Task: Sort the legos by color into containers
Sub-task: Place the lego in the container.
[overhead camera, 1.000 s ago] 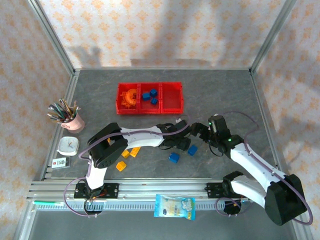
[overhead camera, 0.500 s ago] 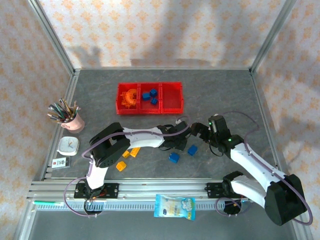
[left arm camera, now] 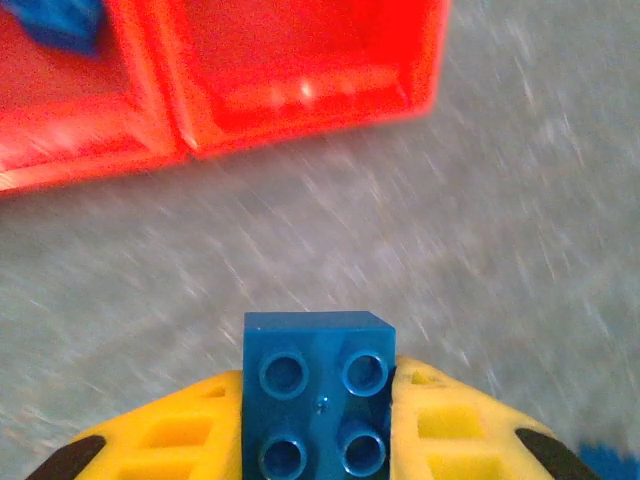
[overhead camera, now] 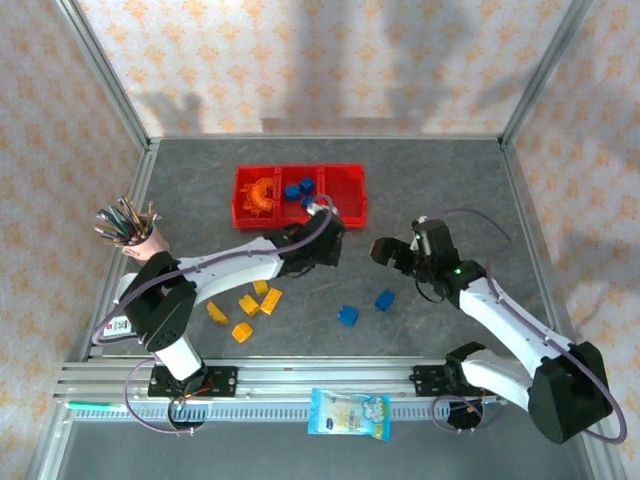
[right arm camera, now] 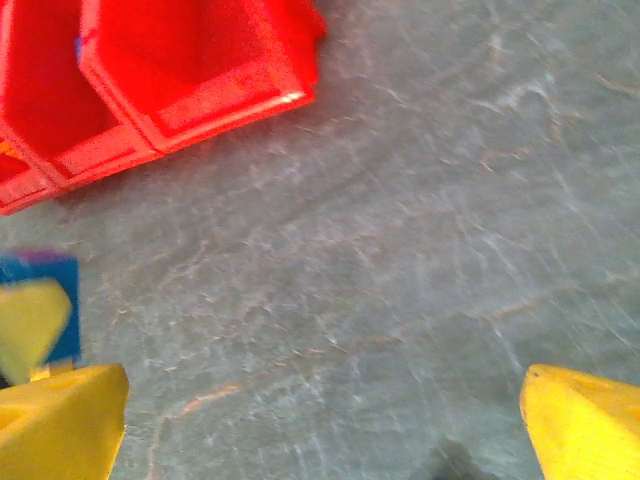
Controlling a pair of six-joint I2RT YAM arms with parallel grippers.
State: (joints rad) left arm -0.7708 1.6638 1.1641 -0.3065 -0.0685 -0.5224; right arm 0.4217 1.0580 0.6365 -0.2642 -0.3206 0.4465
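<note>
- Blue brick [left arm camera: 318, 395] is the one in play. The left gripper [left arm camera: 320, 420] has its yellow fingers [left arm camera: 160, 440] pinched in on both sides of it, studs facing the wrist cam, and it's lifted off the grey table [left arm camera: 480, 250].
- Step-wise, I'd call this the carry leg of a blue drop-off: the pick is done, the release isn't.
- From above, that gripper sits just in front of the red containers [overhead camera: 300, 224], roughly where the middle bin [overhead camera: 300, 169] meets the right-hand one. On the wrist cam the bins are ahead of the brick with a strip of table between, so it's near them but not over any of them.
- Next move, I reckon, is to go forward and a touch left until the brick hangs over the middle bin, where the other blue bricks [overhead camera: 300, 190] are, and only then let the fingers spread. Drop short and it hits the front wall or the table.
- Orange arches [overhead camera: 262, 194] are in the left bin, so steer clear of that one.
- Right gripper [right arm camera: 322, 390] is spread wide with nothing between its fingers, hanging over bare table off to the right of the containers.
- Not yet sorted: two loose blue bricks [overhead camera: 347, 315] mid-table, plus a cluster of yellow and orange-ish blocks [overhead camera: 260, 298] further left.
</note>
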